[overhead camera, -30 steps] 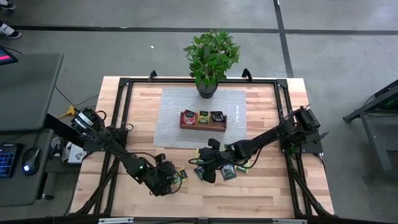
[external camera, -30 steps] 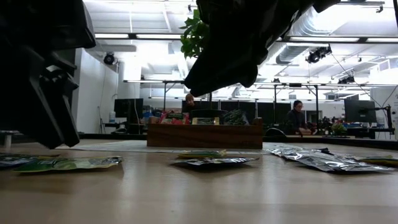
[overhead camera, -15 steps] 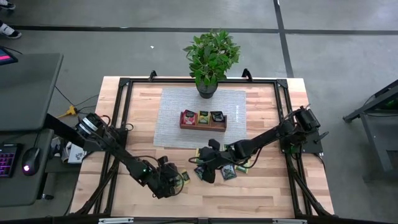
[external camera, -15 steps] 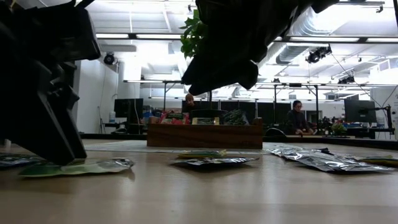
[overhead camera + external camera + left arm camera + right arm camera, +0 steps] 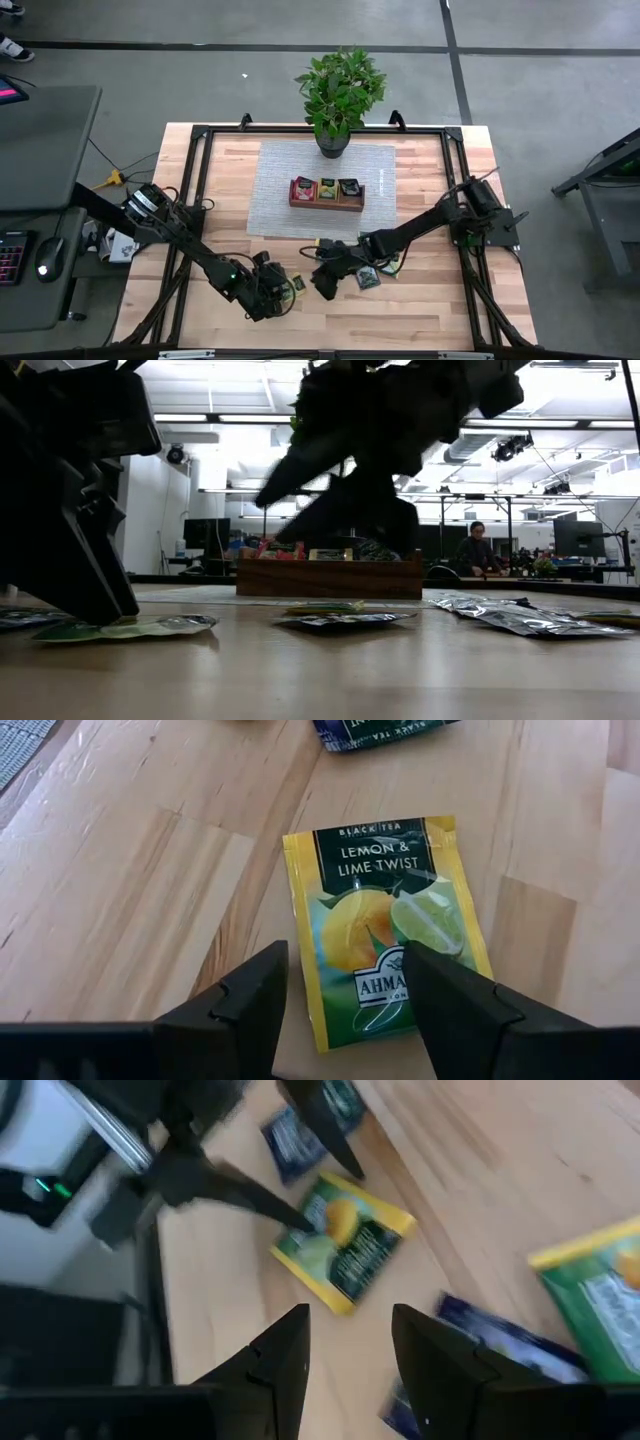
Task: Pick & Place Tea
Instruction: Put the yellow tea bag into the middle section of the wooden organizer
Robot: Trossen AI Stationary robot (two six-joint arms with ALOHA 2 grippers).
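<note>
A: Where does the left pincer [image 5: 345, 982] stand?
B: Low over the tabletop [image 5: 420, 310] at lower left of the high view, fingers [image 5: 235, 1005] spread and released, straddling the near edge of a yellow lemon-lime sachet [image 5: 385, 925] lying flat.

A: And the right pincer [image 5: 350, 1335]?
B: Lower centre of the high view, above loose sachets [image 5: 368, 277]; fingers parted, gripping nothing visible.

A: The rest of the tea?
B: 3 colours sit in the wooden tray [image 5: 327, 203] on the grey mat [image 5: 275, 170], below a potted plant [image 5: 338, 92]. The low view shows more sachets flat along the tabletop.
</note>
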